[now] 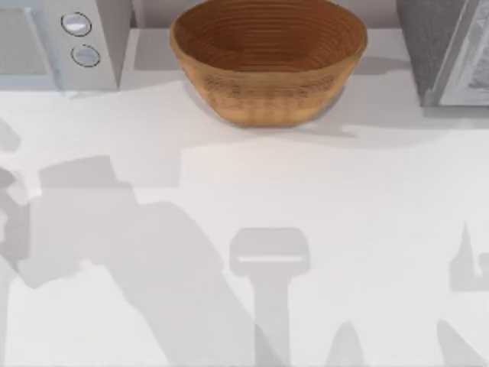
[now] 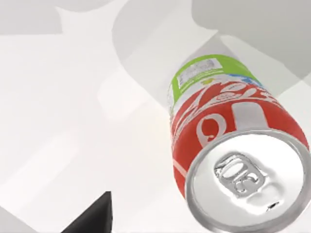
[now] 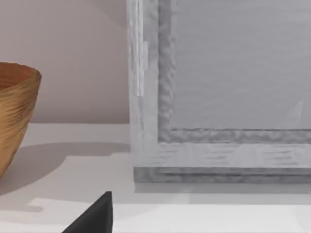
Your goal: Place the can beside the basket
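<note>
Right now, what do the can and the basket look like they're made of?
The can looks like thin metal: a shiny silver end with a pull tab and a glossy printed red and green wall. The basket looks woven from plant fibre, maybe cane: matte light brown with ribbed coils.

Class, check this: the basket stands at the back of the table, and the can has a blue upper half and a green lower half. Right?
Not quite. The can is red in its upper half, not blue, as the left wrist view shows. The basket does stand at the back of the table.
</note>
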`<action>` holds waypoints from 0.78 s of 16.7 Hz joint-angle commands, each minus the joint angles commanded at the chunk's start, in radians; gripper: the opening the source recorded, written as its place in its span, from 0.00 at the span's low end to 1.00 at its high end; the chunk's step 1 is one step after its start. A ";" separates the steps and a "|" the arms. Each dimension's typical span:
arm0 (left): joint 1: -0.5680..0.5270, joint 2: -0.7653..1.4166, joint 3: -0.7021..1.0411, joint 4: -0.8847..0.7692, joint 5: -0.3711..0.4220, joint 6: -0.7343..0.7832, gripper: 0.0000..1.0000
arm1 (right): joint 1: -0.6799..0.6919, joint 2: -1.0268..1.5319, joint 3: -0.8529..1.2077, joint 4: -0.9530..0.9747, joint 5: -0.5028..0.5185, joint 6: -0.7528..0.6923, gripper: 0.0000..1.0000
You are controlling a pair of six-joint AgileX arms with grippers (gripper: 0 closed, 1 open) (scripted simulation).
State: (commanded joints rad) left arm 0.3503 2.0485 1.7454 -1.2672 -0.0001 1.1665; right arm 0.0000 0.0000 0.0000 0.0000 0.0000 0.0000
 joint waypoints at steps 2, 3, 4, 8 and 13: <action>0.002 0.007 -0.031 0.035 0.001 -0.001 1.00 | 0.000 0.000 0.000 0.000 0.000 0.000 1.00; 0.003 0.013 -0.054 0.063 0.001 -0.001 1.00 | 0.000 0.000 0.000 0.000 0.000 0.000 1.00; 0.003 0.018 -0.079 0.095 0.001 0.000 1.00 | 0.000 0.000 0.000 0.000 0.000 0.000 1.00; 0.006 0.041 -0.168 0.207 0.001 0.003 1.00 | 0.000 0.000 0.000 0.000 0.000 0.000 1.00; 0.007 0.043 -0.175 0.215 0.001 0.004 0.92 | 0.000 0.000 0.000 0.000 0.000 0.000 1.00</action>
State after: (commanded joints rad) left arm 0.3568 2.0913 1.5709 -1.0523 0.0013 1.1701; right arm 0.0000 0.0000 0.0000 0.0000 0.0000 0.0000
